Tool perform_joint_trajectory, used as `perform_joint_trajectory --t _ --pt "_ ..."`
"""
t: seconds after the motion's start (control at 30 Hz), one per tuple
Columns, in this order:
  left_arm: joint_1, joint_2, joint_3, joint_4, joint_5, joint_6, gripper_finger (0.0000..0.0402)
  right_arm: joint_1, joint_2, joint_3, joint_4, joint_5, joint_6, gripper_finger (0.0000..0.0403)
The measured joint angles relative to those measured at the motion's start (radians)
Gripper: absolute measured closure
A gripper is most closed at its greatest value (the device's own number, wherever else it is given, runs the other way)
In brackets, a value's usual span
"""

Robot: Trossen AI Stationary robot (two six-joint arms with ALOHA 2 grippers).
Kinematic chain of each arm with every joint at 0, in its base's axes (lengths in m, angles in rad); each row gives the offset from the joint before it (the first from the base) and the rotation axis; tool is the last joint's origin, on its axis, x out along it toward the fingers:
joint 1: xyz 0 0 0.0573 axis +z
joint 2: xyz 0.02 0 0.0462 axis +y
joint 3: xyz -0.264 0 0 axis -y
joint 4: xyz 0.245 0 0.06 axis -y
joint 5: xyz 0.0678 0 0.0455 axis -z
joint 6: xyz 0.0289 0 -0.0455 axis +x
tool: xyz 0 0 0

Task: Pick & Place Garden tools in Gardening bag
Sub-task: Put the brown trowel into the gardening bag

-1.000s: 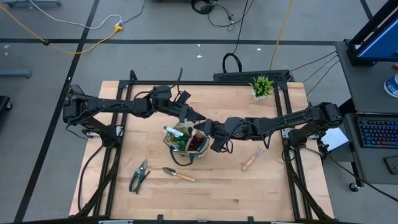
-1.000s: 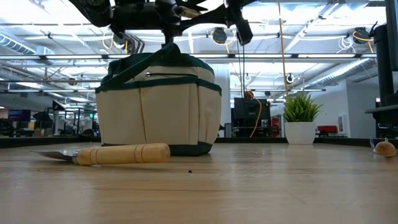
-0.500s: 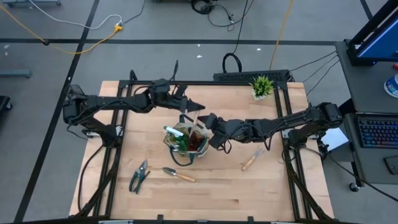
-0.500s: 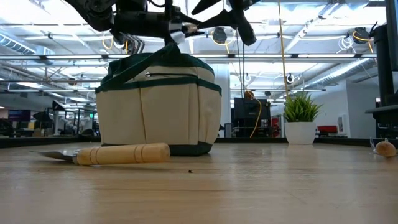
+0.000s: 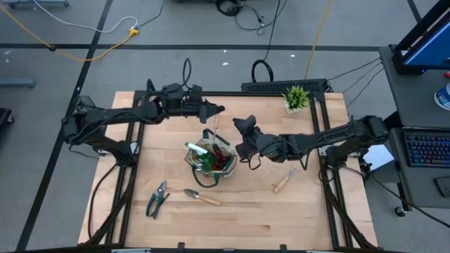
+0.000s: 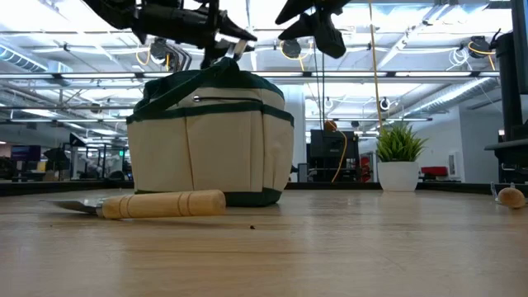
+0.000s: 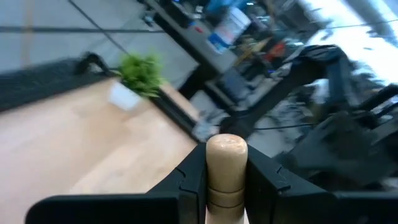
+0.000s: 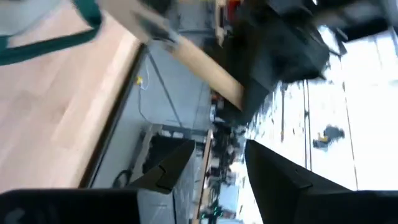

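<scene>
Left end effector (image 7: 225,180) grips wooden-handled tool (image 7: 226,163) above gardening bag (image 5: 209,159).

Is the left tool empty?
No, the left tool is clamped on a wooden handle, seen between its fingers in the left wrist view.

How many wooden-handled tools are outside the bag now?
3: a trowel on the table beside the bag, a fork to its right, one handle in the left gripper. Others may hide inside.
</scene>
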Motion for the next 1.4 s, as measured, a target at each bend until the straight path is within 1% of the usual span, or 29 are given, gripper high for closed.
perform_joint_trajectory --t 0.13,0.3,0.47,0.6,0.77,0.9,0.97,1.13,1.2,1.3,1.4 --pt "-0.042 -0.045 0.000 -0.064 -0.107 0.094 0.0333 0.000 -0.013 0.000 -0.036 0.030 0.125 0.0271" --pt "-0.142 -0.056 0.000 -0.060 -0.276 0.226 0.0333 -0.003 -0.019 0.000 -0.100 0.067 0.297 0.0271" --pt "-0.217 -0.055 0.000 -0.078 -0.435 0.330 0.0333 -0.003 -0.019 0.000 -0.162 0.076 0.372 0.0271" --pt "-0.259 -0.053 0.000 -0.106 -0.569 0.346 0.0333 -0.003 -0.019 0.000 -0.182 0.077 0.411 0.0271" --pt "-0.316 -0.054 0.000 -0.136 -0.724 0.347 0.0333 -0.003 -0.019 0.000 -0.183 0.078 0.414 0.0271" --pt "-0.360 -0.053 0.000 -0.200 -0.861 0.302 0.0333 -0.003 -0.019 0.000 -0.183 0.078 0.414 0.0271" --pt "-0.381 -0.053 0.000 -0.201 -0.922 0.286 0.0333 -0.004 -0.019 0.000 -0.182 0.078 0.414 0.0271" --pt "-0.416 -0.030 0.000 -0.187 -1.028 0.267 0.0333 -0.014 -0.018 0.000 -0.181 0.075 0.414 0.0271" --pt "-0.425 -0.019 -0.002 -0.177 -1.042 0.268 0.0333 -0.018 -0.018 0.000 -0.176 0.075 0.414 0.0271" --pt "-0.435 0.004 0.001 -0.116 -1.050 0.244 0.0333 -0.025 -0.018 0.000 -0.175 0.075 0.414 0.0271" --pt "-0.455 0.026 -0.001 -0.099 -1.086 0.238 0.0333 -0.025 -0.018 0.000 -0.174 0.075 0.414 0.0271"
